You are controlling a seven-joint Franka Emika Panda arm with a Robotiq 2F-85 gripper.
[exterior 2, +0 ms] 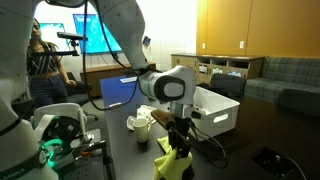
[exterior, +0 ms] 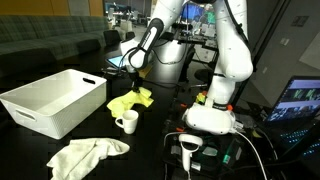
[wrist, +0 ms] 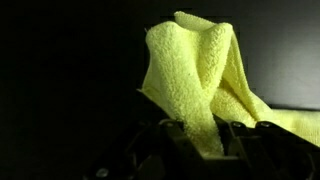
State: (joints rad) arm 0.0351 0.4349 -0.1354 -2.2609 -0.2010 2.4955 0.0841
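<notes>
Nearest the front edge of the dark table (exterior: 152, 142), in an exterior view, lies a crumpled white cloth (exterior: 88, 155). Just behind it stands a white mug (exterior: 127, 122). Toward the table's middle, the gripper (exterior: 138, 82) is clamped on a yellow towel (exterior: 131, 100). The wrist view shows the towel's bunched top pinched between the fingers (wrist: 165, 142), and its lower folds spread on the tabletop. A white bin (exterior: 55, 100) sits along the edge at that view's left.
</notes>
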